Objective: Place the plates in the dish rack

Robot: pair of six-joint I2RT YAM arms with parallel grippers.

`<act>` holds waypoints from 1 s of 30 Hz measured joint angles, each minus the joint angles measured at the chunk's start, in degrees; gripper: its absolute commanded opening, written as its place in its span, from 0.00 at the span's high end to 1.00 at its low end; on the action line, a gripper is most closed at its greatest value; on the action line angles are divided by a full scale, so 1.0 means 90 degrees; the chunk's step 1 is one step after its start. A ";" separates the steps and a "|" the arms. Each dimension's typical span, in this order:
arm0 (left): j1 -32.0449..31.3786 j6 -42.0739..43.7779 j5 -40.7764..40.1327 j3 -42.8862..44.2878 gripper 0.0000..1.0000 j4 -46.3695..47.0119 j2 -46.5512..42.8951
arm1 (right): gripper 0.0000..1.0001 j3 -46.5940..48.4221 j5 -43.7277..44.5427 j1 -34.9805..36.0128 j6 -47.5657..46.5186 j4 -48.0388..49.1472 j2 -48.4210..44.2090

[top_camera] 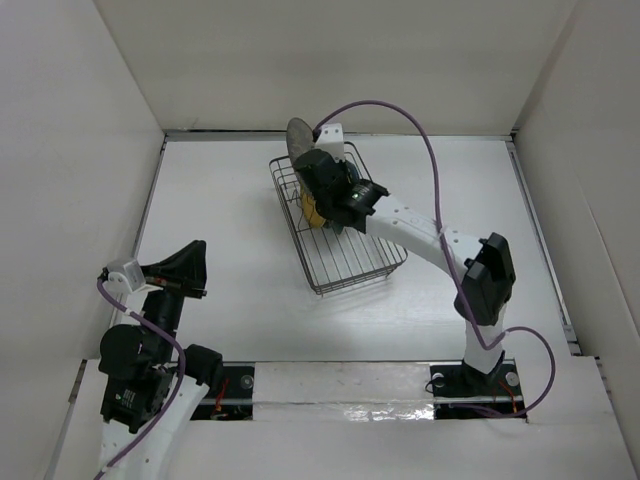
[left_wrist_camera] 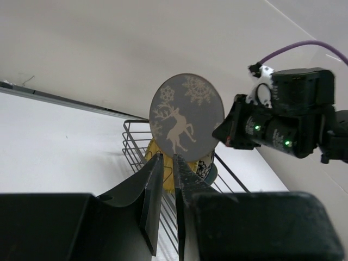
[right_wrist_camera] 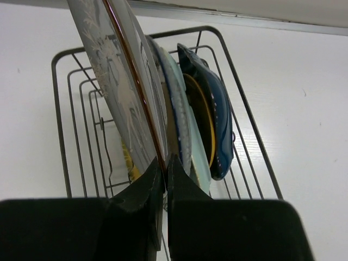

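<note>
The right tool (right_wrist_camera: pixel 165 163) is clamped on the lower rim of the grey round plate (right_wrist_camera: pixel 109 81), which bears a pale deer and snowflake pattern. The plate is held on edge and tilted, rising away from the tool at the far left end of the dish rack (top_camera: pixel 350 270). Just beside it, on its right in the right wrist view, a pale green glass plate (right_wrist_camera: pixel 190 141) and a dark blue leaf-shaped plate (right_wrist_camera: pixel 220 119) are stood on edge in the rack. Whether the grey plate touches the wires cannot be told. The rack is set on the counter (top_camera: pixel 230 200). The left tool (top_camera: pixel 198 268) is held well apart from the rack, its jaws drawn almost together on nothing.
</note>
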 measured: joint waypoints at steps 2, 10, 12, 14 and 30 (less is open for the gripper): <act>0.0000 0.0000 0.0017 0.0002 0.89 0.0015 0.0019 | 1.00 0.0185 0.0192 0.0109 0.0100 -0.0214 0.0279; 0.0000 0.0002 0.0066 0.0000 0.89 0.0010 0.0066 | 1.00 0.0233 0.0221 0.0304 0.0729 -0.0753 0.0678; 0.0000 0.0002 0.0080 0.0000 0.89 0.0010 0.0066 | 1.00 0.0223 0.0236 0.0316 0.0862 -0.0792 0.0680; 0.0000 0.0002 0.0090 0.0000 0.88 0.0007 0.0066 | 1.00 0.0187 0.0233 0.0342 0.1008 -0.0797 0.0682; 0.0000 0.0007 0.0219 0.0000 0.74 -0.0134 0.0777 | 0.82 -0.0170 0.0393 0.0585 0.1855 -0.0481 0.0780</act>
